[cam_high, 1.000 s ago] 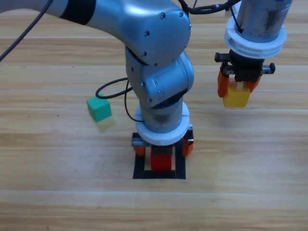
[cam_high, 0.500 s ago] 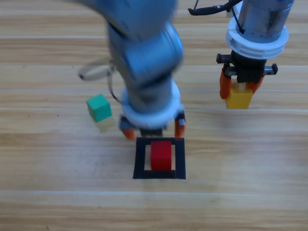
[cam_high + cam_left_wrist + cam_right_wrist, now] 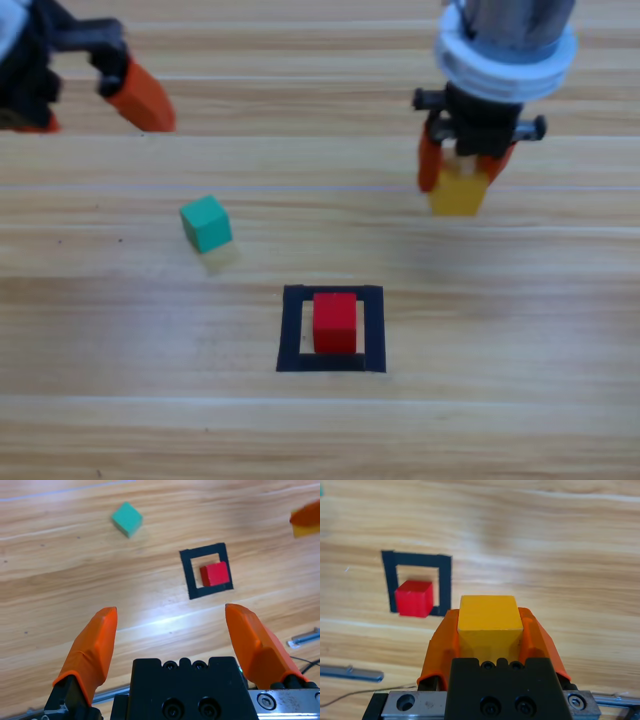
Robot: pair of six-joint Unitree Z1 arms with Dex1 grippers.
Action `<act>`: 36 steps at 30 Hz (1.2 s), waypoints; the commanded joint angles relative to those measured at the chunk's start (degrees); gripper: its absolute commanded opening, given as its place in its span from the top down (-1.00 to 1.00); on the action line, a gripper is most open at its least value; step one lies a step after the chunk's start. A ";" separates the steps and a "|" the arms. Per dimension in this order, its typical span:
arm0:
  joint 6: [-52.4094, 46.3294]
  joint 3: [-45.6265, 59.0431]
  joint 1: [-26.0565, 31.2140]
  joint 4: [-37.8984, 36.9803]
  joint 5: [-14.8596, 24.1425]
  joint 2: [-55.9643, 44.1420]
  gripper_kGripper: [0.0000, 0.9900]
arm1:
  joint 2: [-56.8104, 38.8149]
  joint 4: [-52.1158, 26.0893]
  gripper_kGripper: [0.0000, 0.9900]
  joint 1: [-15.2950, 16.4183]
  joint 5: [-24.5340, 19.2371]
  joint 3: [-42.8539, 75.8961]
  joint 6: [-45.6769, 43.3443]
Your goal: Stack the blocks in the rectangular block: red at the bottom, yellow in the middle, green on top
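with red (image 3: 335, 322) already sitting inside the rectangular block (image 3: 291, 330), step one looks done. right gripper (image 3: 458, 185) is clamped on yellow (image 3: 457, 192), up and to the right of the square, probably off the table. green (image 3: 206, 223) lies loose to the left, untouched. left gripper (image 3: 170, 630) waits top-left, jaws apart, empty.
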 commanded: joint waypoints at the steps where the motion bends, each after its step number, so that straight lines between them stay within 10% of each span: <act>1: 2.24 12.74 4.75 -6.96 2.16 -7.90 -0.86 | 8.10 0.92 1.00 8.00 4.24 -0.73 2.30; 12: 5.41 22.59 4.93 -12.15 -5.75 -16.08 -0.92 | 13.46 0.92 1.00 13.80 4.32 -7.05 5.38; 36: 3.83 24.52 4.93 -13.64 -5.05 -14.94 -0.92 | 17.15 1.01 1.00 13.71 -1.83 -9.96 6.52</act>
